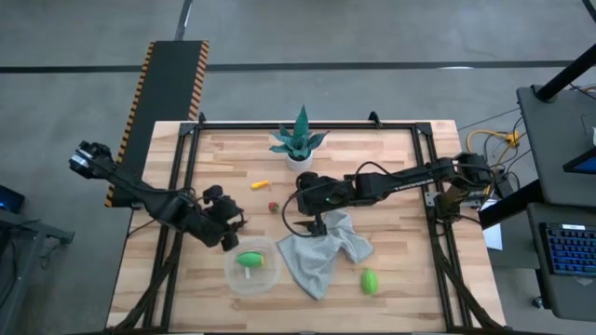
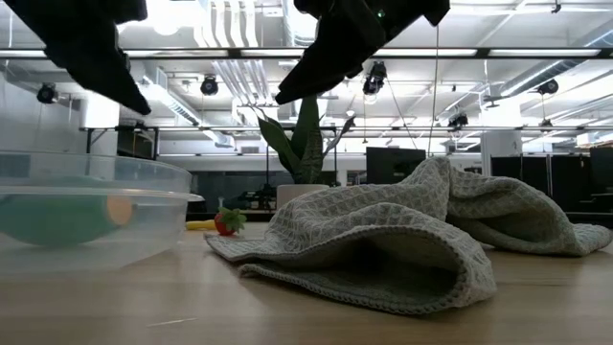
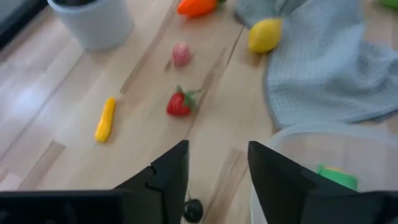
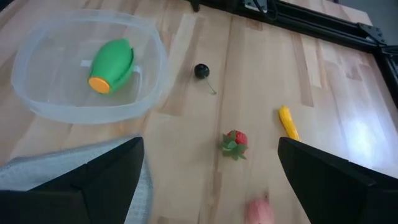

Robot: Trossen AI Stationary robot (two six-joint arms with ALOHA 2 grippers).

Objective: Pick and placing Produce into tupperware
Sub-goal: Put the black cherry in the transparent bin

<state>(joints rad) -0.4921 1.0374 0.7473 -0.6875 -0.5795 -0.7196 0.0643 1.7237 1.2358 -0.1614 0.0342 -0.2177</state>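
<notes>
The clear tupperware [image 1: 250,267] stands near the table's front, with a green produce piece [image 4: 112,62] with an orange end lying in it. My left gripper [image 3: 217,180] hovers open just beyond the tub's far-left rim [image 1: 230,233], holding nothing. My right gripper [image 4: 211,186] is wide open and hangs over the grey cloth's far edge [image 1: 312,216]. Loose on the wood lie a strawberry [image 3: 179,104], a long yellow piece [image 3: 105,119], a pink piece [image 3: 181,54], a small dark ball [image 4: 201,70], a lemon [image 3: 264,35] and an orange piece [image 3: 196,6]. Another green piece [image 1: 370,280] lies right of the cloth.
A crumpled grey cloth [image 1: 321,251] lies right of the tub, close to its side. A spiky teal plant in a white pot [image 1: 300,141] stands at the far middle. Bare wood lies at the table's left and far right.
</notes>
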